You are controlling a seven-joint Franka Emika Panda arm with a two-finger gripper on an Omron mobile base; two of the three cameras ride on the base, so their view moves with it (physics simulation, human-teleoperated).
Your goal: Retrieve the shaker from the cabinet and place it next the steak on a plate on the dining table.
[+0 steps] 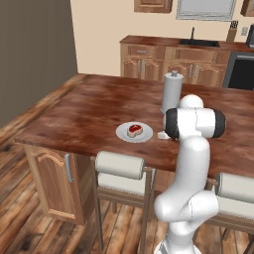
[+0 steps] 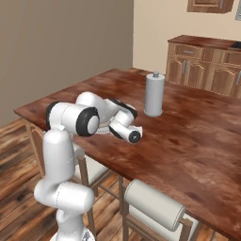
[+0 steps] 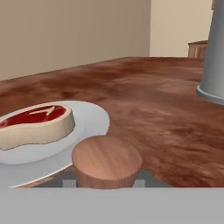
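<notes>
We see the tool (image 3: 106,183) pinching the wooden shaker (image 3: 106,161), its round top facing us, apparently just beside the plate (image 3: 94,118) with the steak (image 3: 37,124) on the dark worktop (image 3: 153,100).

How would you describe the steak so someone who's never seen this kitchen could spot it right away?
Find the big glossy reddish-brown dining table in the foreground. Near its front edge sits a small round pale plate, left of a tall grey cylinder. The steak lies on that plate: a small red lump with a pale rim, the only red thing on the table.
</notes>
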